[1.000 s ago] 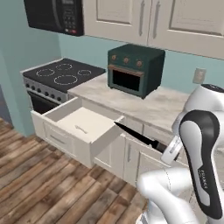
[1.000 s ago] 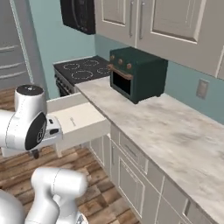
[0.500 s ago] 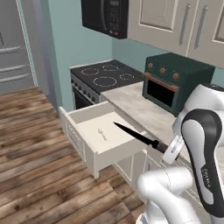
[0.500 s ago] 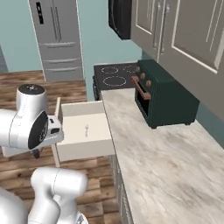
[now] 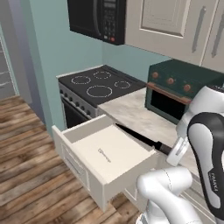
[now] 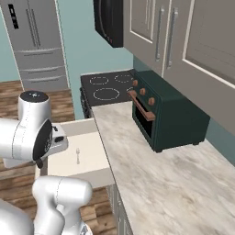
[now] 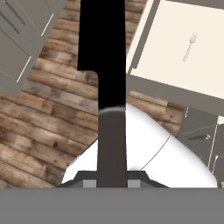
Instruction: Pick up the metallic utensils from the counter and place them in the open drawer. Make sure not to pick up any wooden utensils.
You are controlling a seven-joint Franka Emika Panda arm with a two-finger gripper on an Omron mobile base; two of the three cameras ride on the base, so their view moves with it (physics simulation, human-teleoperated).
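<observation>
The narrowly parted claw (image 5: 171, 152) is pinching the slim black-handled knife with a dark pointed blade (image 5: 139, 137), holding it beside the wide cream-white open drawer (image 5: 83, 164), where a small pale silver-blue fork (image 6: 78, 155) is lying inside.

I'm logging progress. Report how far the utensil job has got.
Done: the silver fork lies inside the open drawer. In hand: the gripper holds the black-handled knife, blade out beside the drawer. Left: lower and release the knife.
</observation>
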